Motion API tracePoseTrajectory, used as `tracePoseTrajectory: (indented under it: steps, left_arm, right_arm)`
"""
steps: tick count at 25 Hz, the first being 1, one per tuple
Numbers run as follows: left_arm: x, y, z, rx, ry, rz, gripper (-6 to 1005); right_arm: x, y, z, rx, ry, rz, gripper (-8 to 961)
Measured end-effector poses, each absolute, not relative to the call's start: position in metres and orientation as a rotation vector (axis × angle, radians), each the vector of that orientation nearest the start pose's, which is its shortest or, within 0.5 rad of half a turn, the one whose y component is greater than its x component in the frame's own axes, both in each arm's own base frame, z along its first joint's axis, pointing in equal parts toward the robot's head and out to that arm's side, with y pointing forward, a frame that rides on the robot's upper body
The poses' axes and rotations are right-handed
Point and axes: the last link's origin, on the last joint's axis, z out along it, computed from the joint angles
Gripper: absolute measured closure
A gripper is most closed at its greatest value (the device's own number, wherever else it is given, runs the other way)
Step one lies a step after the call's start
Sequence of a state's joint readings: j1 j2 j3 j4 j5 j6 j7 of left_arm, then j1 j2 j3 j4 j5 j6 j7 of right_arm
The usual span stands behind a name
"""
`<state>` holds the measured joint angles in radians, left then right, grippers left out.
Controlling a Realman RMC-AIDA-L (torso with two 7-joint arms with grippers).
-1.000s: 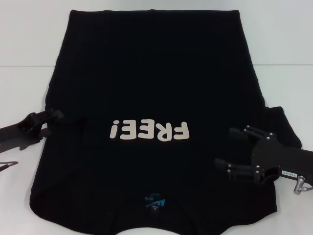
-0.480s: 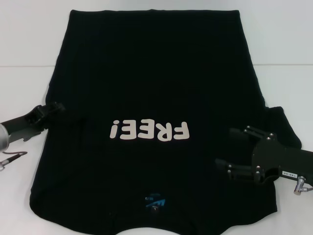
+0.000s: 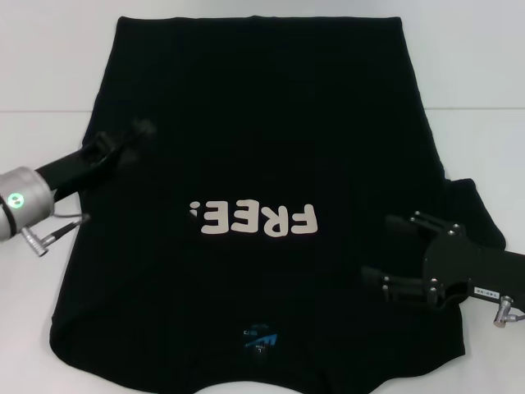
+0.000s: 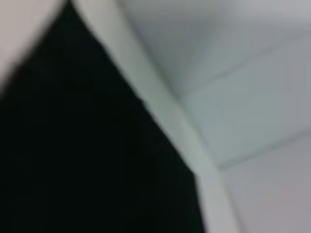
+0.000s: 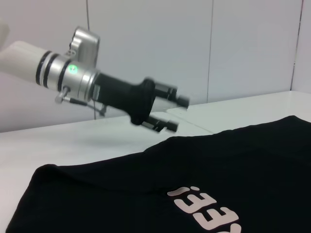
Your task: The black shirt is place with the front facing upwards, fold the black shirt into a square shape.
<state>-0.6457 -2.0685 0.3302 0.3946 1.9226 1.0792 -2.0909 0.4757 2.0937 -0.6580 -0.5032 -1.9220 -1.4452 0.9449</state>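
- black shirt (image 3: 262, 148) lies flat on the white table (image 3: 41, 74), front up, collar nearest the robot, left sleeve already folded in
- left gripper (image 3: 135, 135) hangs over the shirt's left edge, fingers parted, holding nothing
- right gripper (image 3: 392, 250) hovers over the right side, jaws wide apart and empty
- next call: pinch a side edge, carry it inward
- chest reads "free!" (image 3: 250, 218), small blue neck label (image 3: 259, 336), too small to read

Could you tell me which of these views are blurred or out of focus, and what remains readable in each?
Head view: sharp on the black shirt and the right gripper; only the left gripper is smeared by motion.
Left wrist view: fully out of focus, just dark cloth against a pale surface.
Right wrist view: shirt crisp, the left gripper's jaws slightly blurred, standing apart above the table.
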Motion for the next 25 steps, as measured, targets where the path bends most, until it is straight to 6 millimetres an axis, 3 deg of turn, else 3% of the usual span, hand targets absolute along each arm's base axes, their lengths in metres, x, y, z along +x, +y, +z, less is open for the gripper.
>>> tracePoseTrajectory:
  steps: [3, 7, 14, 21, 23, 25]
  left_arm:
    - [-0.291, 0.388, 0.012, 2.294, 2.242, 1.460, 260]
    - [-0.291, 0.367, 0.022, 2.490, 1.974, 1.388, 264]
    - [-0.300, 0.319, 0.032, 2.915, 1.417, 1.181, 255]
    - [-0.305, 0.282, 0.021, 3.191, 0.860, 1.101, 255]
    - [-0.305, 0.280, 0.021, 3.200, 0.835, 1.102, 254]
    - [-0.306, 0.279, 0.020, 3.205, 0.825, 1.101, 254]
  right_arm:
    - [0.291, 0.315, -0.022, -2.589, 0.335, 0.663, 11]
    - [0.293, 0.317, -0.015, -2.539, 0.448, 0.706, 10]
    - [0.301, 0.339, 0.033, -2.397, 0.966, 0.731, 10]
    - [0.308, 0.362, 0.094, -2.195, 1.546, 0.406, 9]
    - [0.310, 0.368, 0.108, -2.055, 1.738, 0.243, 9]
    - [0.309, 0.370, 0.112, -2.018, 1.770, 0.190, 10]
